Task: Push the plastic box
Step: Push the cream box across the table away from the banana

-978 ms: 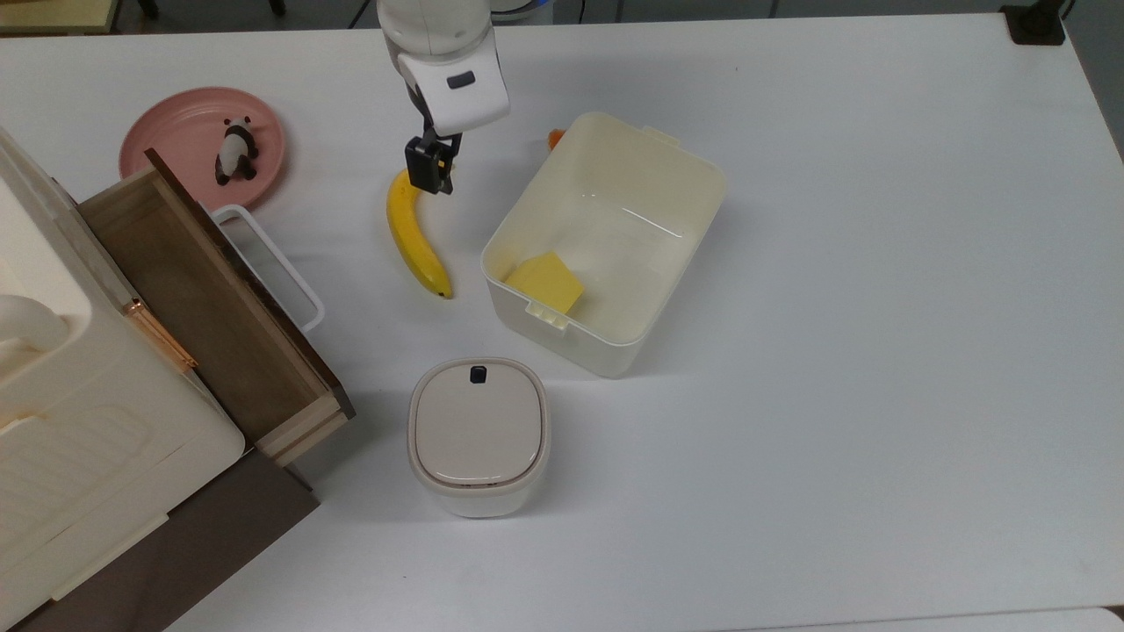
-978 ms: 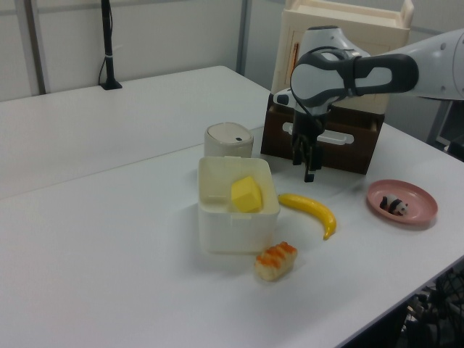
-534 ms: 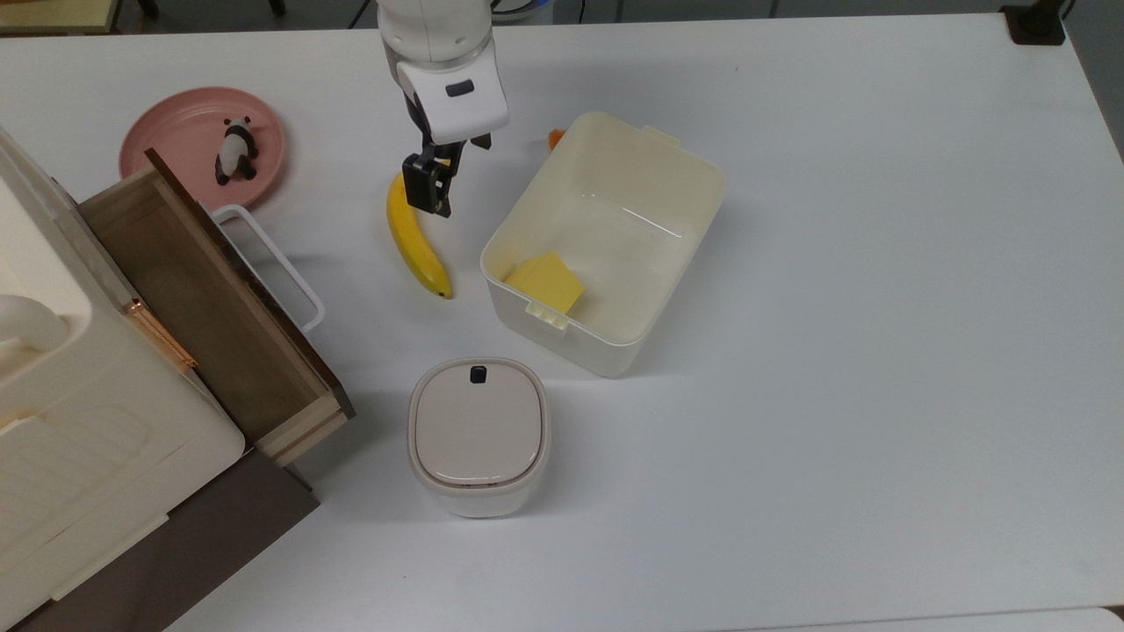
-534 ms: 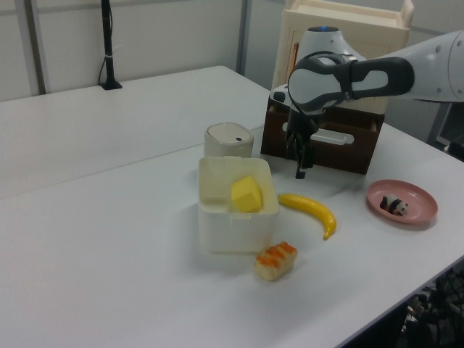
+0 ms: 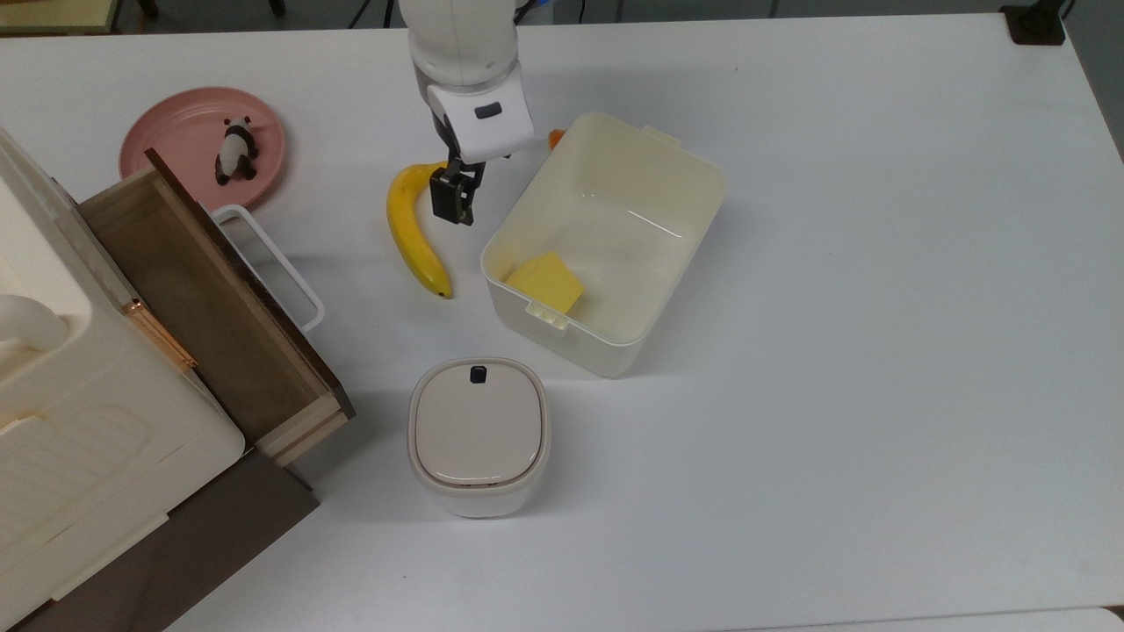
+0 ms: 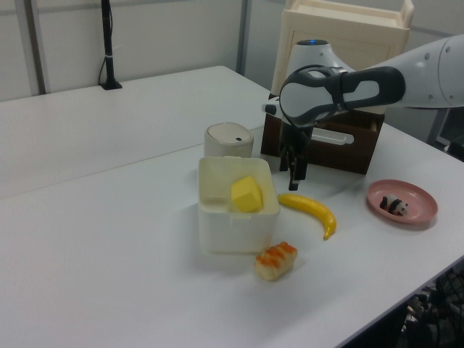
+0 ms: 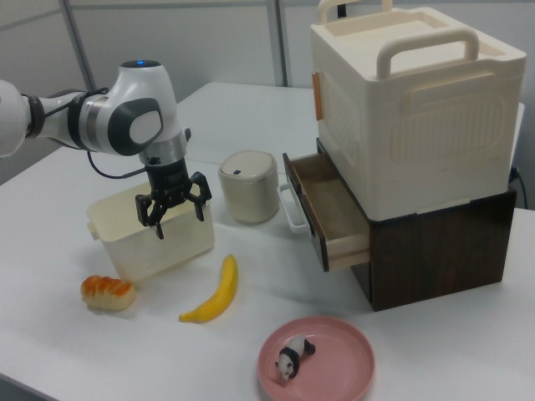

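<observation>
Your white arm's black two-finger gripper (image 5: 454, 203) hangs over the white table (image 5: 878, 351), in the gap between the curved yellow banana (image 5: 411, 233) and the large lidless cream-white rectangular plastic box (image 5: 606, 237). In the top view the box sits a little above the picture's centre, with the gripper at about its 9 o'clock, near its long wall but apart from it. In the right view the gripper (image 7: 178, 215) shows its two fingers spread apart with nothing between them, in front of the box (image 7: 150, 238). In the left view the gripper (image 6: 294, 172) points down just beside the box (image 6: 235, 217), clear of the table.

A yellow block (image 5: 546, 283) lies inside the box, against the end wall that carries a clip tab. The small rounded-square cream bin with a black button (image 5: 479, 434) stands at the box's 7 o'clock in the top view, well apart. An orange-striped bread-like piece (image 6: 275, 260) lies just beside the box's near end in the left view. At 10 o'clock in the top view, you see a pink round plate (image 5: 167, 132) bearing a small panda figure (image 5: 235, 151). The cream cabinet (image 7: 414, 109) stands with its wooden drawer (image 5: 211, 307) pulled open.
</observation>
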### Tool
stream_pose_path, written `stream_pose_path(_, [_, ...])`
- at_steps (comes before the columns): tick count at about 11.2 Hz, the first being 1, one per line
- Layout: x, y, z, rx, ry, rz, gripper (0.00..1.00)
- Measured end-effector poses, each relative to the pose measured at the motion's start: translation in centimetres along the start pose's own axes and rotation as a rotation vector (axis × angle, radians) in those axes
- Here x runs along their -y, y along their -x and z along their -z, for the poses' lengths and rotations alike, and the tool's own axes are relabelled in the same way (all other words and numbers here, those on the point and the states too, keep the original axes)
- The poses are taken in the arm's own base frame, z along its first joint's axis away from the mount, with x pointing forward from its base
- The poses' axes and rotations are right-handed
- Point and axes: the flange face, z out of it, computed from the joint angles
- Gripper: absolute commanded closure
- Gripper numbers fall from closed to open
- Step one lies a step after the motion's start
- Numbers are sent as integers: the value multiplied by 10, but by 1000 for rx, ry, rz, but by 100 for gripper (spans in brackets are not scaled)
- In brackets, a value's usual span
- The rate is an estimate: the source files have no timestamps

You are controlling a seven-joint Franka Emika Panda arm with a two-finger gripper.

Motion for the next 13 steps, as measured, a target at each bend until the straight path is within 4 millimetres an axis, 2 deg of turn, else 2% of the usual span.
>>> stream_pose_path(2, [4, -10, -5, 4, -6, -34, 0])
stream_pose_path(7, [4, -20, -6, -10, 16, -159, 0])
stream_pose_path(13, [16, -60, -11, -52, 58, -170, 0])
